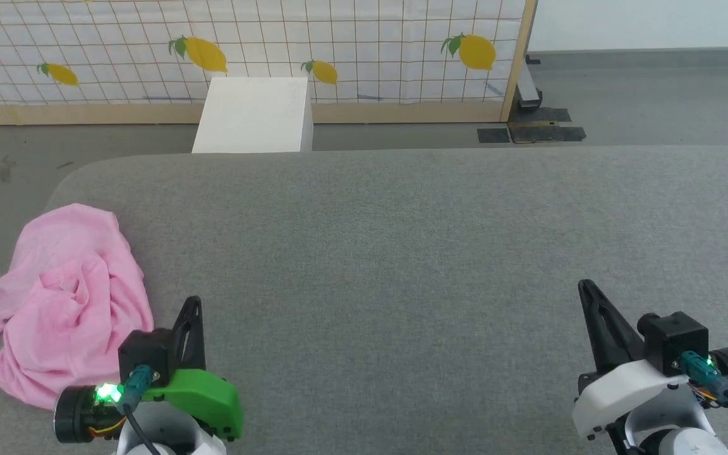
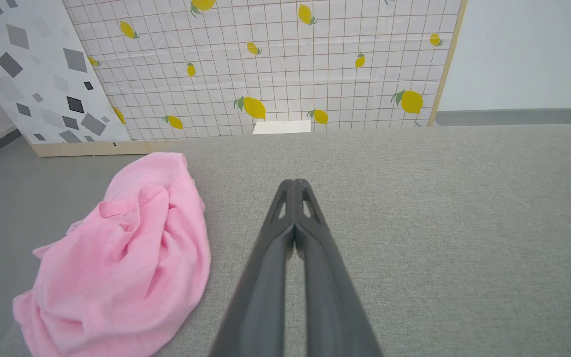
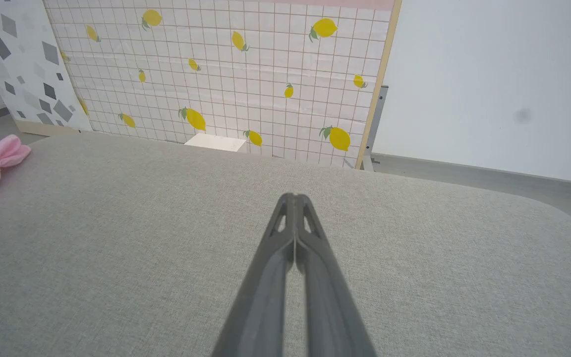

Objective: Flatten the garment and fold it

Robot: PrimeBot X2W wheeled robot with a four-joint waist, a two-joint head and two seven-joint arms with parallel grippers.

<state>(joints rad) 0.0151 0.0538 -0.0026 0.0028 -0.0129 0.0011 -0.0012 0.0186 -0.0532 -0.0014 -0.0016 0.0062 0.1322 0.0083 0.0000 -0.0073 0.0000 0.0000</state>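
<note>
- Head view: the garment [image 1: 67, 303] lies in a crumpled pink heap at the far left edge of the grey padded surface [image 1: 402, 253], with folds bunched in its middle.
- The left gripper [image 1: 194, 301] sits at the lower left, just to the right of the heap. Its dark fingers are pressed together and hold nothing.
- Across at the lower right, the right gripper [image 1: 585, 286] is well apart from the garment, also pinched closed and empty.
- Beyond the surface, a white box [image 1: 256, 114] stands on the floor in front of a lemon-printed screen [image 1: 351, 44].
- Left wrist view: the two fingers meet at their tips over bare grey fabric. The pink heap sits to their left, near them but not touching, and a hemmed band shows near its top.
- Right wrist view: here too the jaws are tight together with nothing between them, above open grey surface. A small piece of the pink garment shows at the left edge of the view, far from the fingertips.
</note>
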